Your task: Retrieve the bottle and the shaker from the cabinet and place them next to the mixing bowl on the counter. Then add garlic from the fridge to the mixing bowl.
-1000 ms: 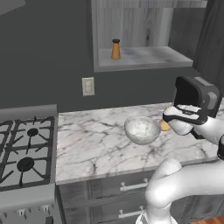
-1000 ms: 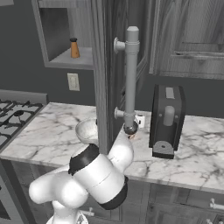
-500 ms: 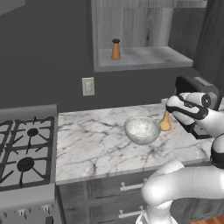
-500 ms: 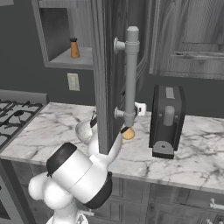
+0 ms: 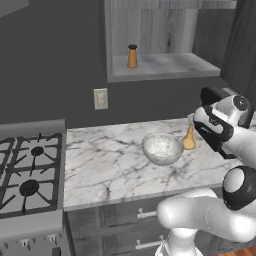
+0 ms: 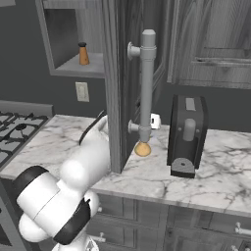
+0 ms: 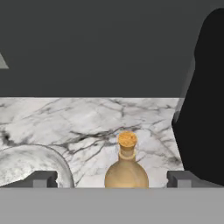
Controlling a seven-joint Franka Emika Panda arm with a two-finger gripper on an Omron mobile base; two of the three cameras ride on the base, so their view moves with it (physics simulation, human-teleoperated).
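Bottle (image 7: 126,168) stands upright on the marble desk (image 5: 110,160), just beside the mixing bowl (image 5: 162,148). Fingers (image 7: 43,178) spread wide, either side of it, gripping nothing. Shaker (image 5: 132,56) sits in the cabinet (image 5: 165,37) niche.

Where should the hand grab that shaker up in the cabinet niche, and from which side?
Grip the shaker around its orange-brown body below the dark cap, coming level through the cabinet's open front. It stands upright near the shelf's left wall, so closing across its narrow round sides looks safest.
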